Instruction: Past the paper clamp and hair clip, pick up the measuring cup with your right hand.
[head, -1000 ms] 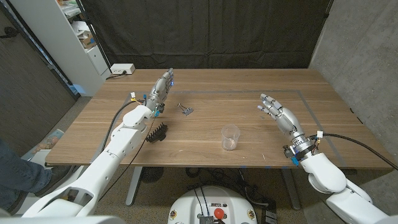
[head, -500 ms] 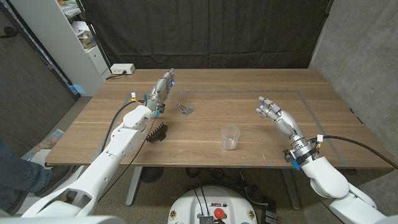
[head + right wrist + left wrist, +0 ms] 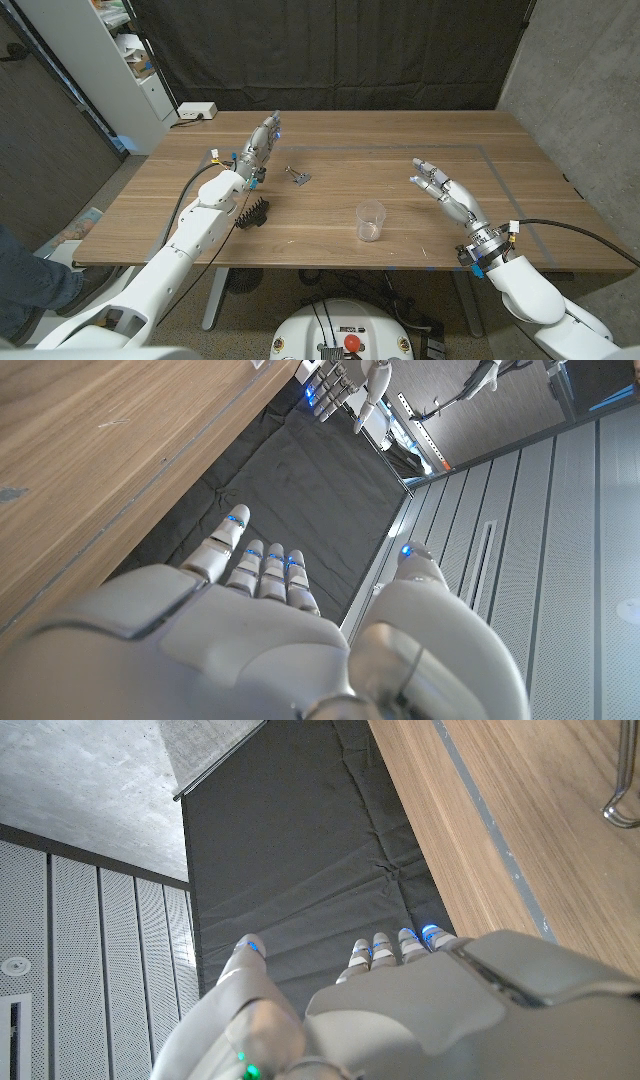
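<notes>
**Right robot hand approaching the measuring cup, no grasp yet**

The measuring cup (image 3: 371, 220) is standing upright on the wooden surface (image 3: 420, 150), near the front edge, untouched. The right robot hand (image 3: 438, 184) is hovering to the right of the cup and a little behind it, well apart from it, fingers spread and holding nothing. In the right wrist view the right robot hand (image 3: 250, 630) is showing its fingers straight and apart, with nothing between them.

The paper clamp (image 3: 299, 176) is lying behind and to the left of the cup. The black hair clip (image 3: 254, 213) is sitting further left of the cup, near the left forearm. The left robot hand (image 3: 262, 145) is waiting behind and left of the cup, beyond the clamp, fingers extended, holding nothing.

Step in hand, as a judgement: reach phase, the hand is not yet at the cup. The next move is calling for the right hand to travel left and down to the cup, thumb on one side and fingers on the other, then closing gently; the clear, light cup could tip or slide if bumped.
</notes>
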Robot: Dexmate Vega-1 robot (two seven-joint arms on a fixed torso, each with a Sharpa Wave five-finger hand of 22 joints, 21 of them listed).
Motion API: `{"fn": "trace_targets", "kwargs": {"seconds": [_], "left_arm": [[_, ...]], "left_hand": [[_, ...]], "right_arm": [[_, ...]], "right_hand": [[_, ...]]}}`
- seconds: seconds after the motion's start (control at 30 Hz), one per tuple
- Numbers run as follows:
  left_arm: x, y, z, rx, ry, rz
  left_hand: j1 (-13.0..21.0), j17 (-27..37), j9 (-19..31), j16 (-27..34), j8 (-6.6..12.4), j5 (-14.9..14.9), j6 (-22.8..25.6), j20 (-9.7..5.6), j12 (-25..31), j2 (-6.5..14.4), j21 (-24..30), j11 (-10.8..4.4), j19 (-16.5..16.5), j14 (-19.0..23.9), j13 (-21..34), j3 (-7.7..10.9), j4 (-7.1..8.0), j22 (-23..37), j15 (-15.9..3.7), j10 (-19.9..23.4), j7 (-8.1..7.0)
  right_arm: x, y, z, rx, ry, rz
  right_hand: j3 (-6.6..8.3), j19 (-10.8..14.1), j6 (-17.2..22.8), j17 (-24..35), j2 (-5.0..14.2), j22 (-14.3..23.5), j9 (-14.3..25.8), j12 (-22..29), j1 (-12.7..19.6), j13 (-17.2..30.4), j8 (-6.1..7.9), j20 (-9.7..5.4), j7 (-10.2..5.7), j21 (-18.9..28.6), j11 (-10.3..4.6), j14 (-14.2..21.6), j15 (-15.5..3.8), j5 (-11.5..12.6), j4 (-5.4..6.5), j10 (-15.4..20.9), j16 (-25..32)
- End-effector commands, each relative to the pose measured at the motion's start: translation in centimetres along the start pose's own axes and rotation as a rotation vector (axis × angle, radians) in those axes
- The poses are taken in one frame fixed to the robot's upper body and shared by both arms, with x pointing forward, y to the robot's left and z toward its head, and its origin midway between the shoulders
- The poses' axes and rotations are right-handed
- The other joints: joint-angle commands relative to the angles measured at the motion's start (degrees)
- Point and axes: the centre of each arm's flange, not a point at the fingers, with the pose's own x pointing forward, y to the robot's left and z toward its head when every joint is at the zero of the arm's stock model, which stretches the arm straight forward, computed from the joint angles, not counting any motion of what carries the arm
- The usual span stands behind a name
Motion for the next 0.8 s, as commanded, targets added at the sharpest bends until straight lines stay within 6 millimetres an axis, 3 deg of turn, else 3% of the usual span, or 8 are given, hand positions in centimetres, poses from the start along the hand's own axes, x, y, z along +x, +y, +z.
{"fn": "trace_targets", "kwargs": {"seconds": [0.03,0.8], "left_arm": [[0.2,-0.5,0.0,0.002,0.004,-0.007],[0.9,-0.3,0.0,0.001,0.002,-0.017]], "left_hand": [[0.34,0.16,0.15,0.26,0.28,-0.19,-0.39,0.52,0.15,0.33,0.34,-0.18,-5.93,-3.26,0.16,-0.21,-0.27,0.34,0.16,-0.43,-0.06],[0.36,0.16,0.15,0.29,0.27,-0.21,-0.45,0.66,0.18,0.39,0.35,-0.15,-6.08,-3.31,0.16,-0.36,-0.35,0.35,0.17,-0.52,-0.05]], "right_arm": [[-0.6,0.5,0.3,-0.068,-0.003,-0.002],[-1.5,1.9,0.7,-0.133,0.006,-0.008]], "right_hand": [[0.15,-0.34,0.21,0.03,-0.06,0.29,0.29,-0.18,0.75,0.22,0.09,-0.11,-0.60,-0.18,-0.27,-0.37,0.03,0.34,-0.64,0.05,-0.12],[0.29,-0.41,-0.20,-0.01,-0.50,0.28,0.30,-0.23,2.13,0.23,0.02,-0.24,-0.62,-0.13,-0.62,-0.35,-0.13,0.77,-1.63,-0.21,-0.10]]}}
